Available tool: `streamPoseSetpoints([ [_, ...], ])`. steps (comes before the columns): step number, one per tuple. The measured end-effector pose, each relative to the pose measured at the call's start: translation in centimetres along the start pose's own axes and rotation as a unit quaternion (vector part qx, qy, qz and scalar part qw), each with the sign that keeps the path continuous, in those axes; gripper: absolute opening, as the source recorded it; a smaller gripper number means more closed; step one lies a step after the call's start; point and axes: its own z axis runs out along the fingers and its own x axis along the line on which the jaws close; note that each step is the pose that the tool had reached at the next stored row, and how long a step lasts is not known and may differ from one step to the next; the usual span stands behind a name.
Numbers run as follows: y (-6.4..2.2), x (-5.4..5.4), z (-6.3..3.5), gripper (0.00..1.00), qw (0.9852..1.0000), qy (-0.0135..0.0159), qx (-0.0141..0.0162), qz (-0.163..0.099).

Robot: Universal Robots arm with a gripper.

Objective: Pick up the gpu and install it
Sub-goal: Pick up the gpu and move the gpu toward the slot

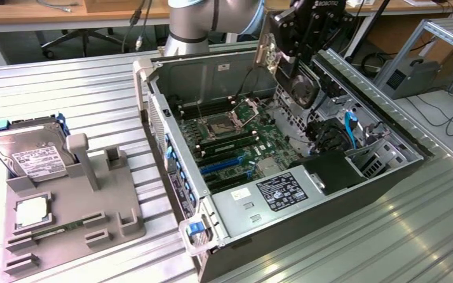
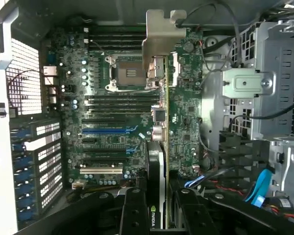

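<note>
Over the far end of the open computer case, which lies on its side on the slatted metal table, the gripper hangs with its fingers part-way closed on the gpu, one finger on each flat face. The card is clear of the case and stands on edge, with its pale metal bracket leading. Seen from the wrist, its thin edge runs across the motherboard, roughly square to the long slots rather than along one. To do this step well, I judge the card should be kept upright and firmly pinched. Its lower edge should be turned parallel to the chosen slot, the bracket faced toward the case's slotted wall, and the blue cables avoided.
</note>
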Motion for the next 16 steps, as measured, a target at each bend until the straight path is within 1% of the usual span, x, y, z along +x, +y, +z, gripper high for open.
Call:
streamPoseSetpoints([
  [1,0.01,-0.4,0.01,0.27,1.0,0.0,0.0,0.0],
  [2,0.02,-1.5,0.05,0.27,1.0,0.0,-0.0001,0.0],
  [4,0.03,-2.4,0.07,0.27,1.0,0.0,0.0,0.0],
  [6,0.04,-3.9,0.1,0.27,1.0,0.0,0.0,0.0],
  [7,0.05,-4.4,0.11,0.27,1.0,0.0,0.0,0.0],
  [8,0.06,-5.3,0.14,0.27,1.0,0.0,0.0,0.0],
  [11,0.06,-6.6,0.17,0.27,1.0,0.0,0.0,0.0],
  [13,0.07,-7.2,0.19,0.27,1.0,0.0,-0.0001,0.0],
  [14,0.07,-7.5,0.2,0.27,1.0,0.0,-0.0001,0.0],
  [16,0.08,-7.7,0.2,0.27,1.0,0.0,0.0,0.0],
])
